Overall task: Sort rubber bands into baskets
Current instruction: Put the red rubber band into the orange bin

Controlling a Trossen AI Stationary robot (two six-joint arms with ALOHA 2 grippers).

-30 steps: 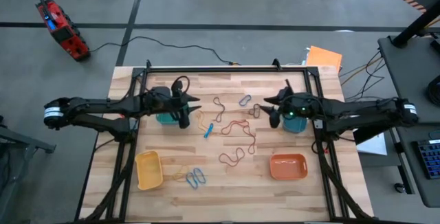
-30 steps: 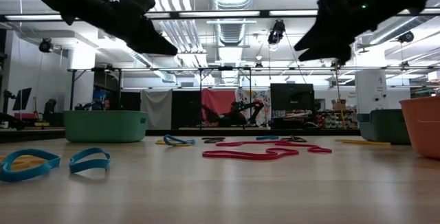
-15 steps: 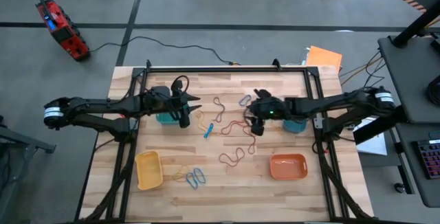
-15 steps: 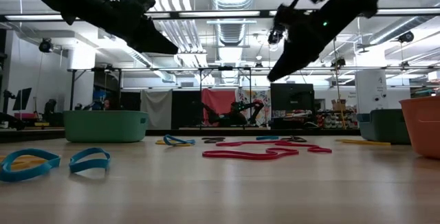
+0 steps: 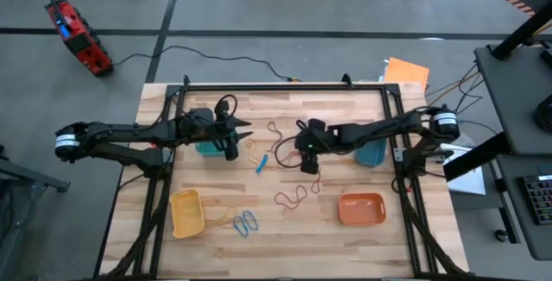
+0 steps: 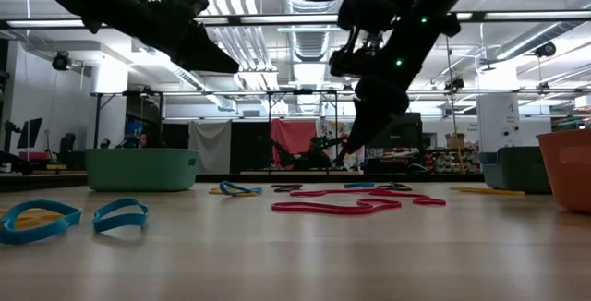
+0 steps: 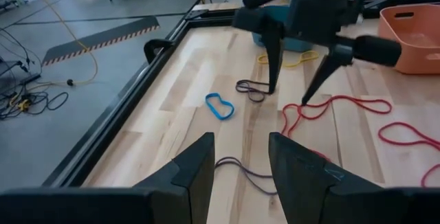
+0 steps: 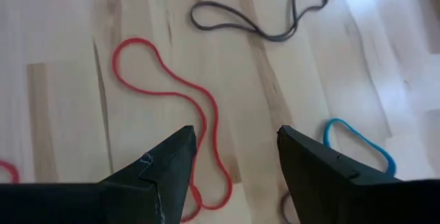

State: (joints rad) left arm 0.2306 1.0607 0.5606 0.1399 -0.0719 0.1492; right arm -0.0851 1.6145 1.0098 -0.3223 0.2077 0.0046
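Jaws of the right gripper are being held wide above a red rubber band on the bench; the left gripper is being kept empty, jaws parted, near the teal basket.

One camera looks straight down on my counter; another skims level across it; wrist cameras peer close past my fingers.
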